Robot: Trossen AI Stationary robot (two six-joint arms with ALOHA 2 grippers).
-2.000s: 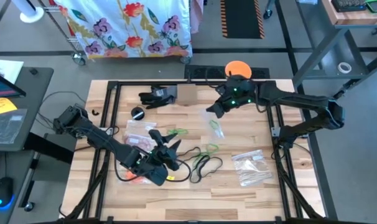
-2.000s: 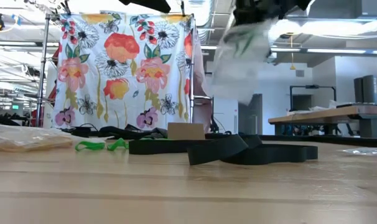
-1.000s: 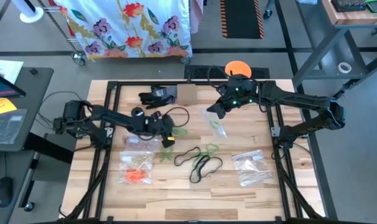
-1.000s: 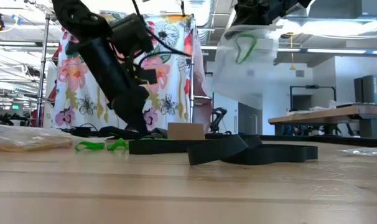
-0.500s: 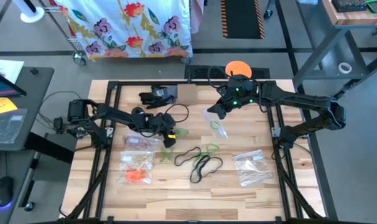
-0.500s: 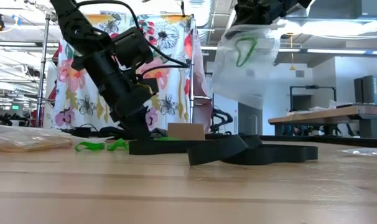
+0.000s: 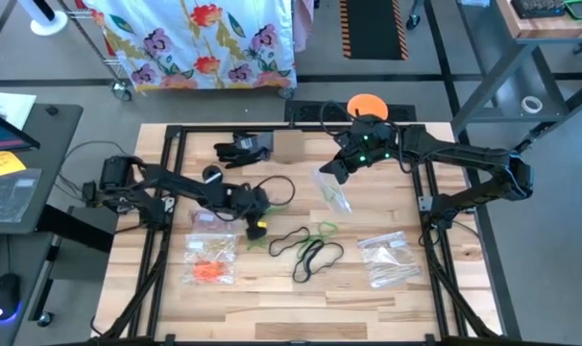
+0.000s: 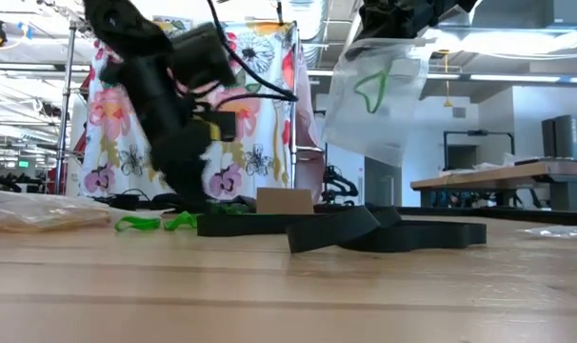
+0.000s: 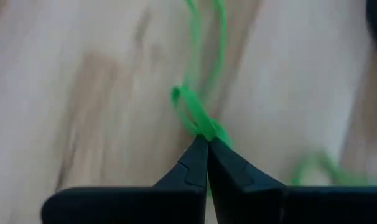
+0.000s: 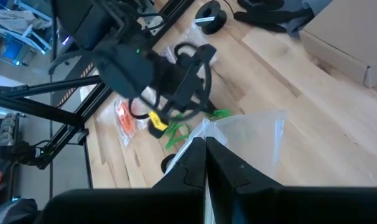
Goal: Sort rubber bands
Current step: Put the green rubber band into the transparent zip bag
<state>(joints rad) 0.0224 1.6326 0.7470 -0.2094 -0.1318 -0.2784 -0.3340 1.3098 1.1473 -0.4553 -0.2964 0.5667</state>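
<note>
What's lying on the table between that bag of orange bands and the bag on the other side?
In the high view, black rubber bands lie between the orange-band bag and the other clear bag.

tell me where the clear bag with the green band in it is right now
The clear bag hangs above the table's far middle, pinched shut in the right gripper, with a green rubber band inside.

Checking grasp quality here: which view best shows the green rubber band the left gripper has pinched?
The left wrist view: the left gripper is shut on the green rubber band, close up. The high view shows only the gripper over the spot. The low view blurs it. The right wrist view shows green bands far off.
</note>
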